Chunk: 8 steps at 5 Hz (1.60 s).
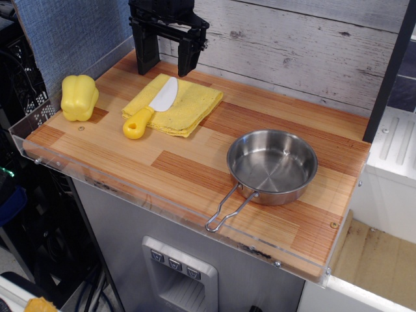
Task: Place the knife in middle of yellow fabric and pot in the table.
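Observation:
The knife [151,109] has a white blade and a yellow handle; it lies across the left part of the yellow fabric [184,108], with its handle hanging off the cloth's front left edge onto the table [188,170]. The steel pot [272,165] stands empty at the right front of the table, its wire handle pointing toward the front edge. My black gripper [168,66] hangs open and empty above the back left of the table, just behind the fabric and apart from the knife.
A yellow toy pepper [78,97] sits at the table's left end. A grey plank wall [305,45] rises behind the table. Clear acrylic edging [130,185] runs along the front and left sides.

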Each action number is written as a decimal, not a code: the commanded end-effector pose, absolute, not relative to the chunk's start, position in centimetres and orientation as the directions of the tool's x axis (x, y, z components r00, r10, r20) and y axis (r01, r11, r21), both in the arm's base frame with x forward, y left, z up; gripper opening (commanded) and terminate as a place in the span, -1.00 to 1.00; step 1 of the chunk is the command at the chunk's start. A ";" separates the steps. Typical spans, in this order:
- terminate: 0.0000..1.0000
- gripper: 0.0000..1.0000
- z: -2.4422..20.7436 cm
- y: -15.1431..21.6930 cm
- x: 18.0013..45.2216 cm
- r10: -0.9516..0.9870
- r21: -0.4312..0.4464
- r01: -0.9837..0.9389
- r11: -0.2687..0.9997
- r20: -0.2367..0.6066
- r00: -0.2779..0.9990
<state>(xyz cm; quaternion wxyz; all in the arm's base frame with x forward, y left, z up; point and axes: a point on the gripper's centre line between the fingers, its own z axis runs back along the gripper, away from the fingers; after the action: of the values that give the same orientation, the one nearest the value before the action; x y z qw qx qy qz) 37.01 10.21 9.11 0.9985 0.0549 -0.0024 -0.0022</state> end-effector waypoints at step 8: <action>-1.00 1.00 3.3 13.8 34.5 -0.005 0.147 0.008 0.989 -0.019 1.000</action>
<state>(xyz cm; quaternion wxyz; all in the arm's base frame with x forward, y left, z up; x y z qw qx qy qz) 33.81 13.35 1.73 0.9973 0.0651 0.0340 -0.0042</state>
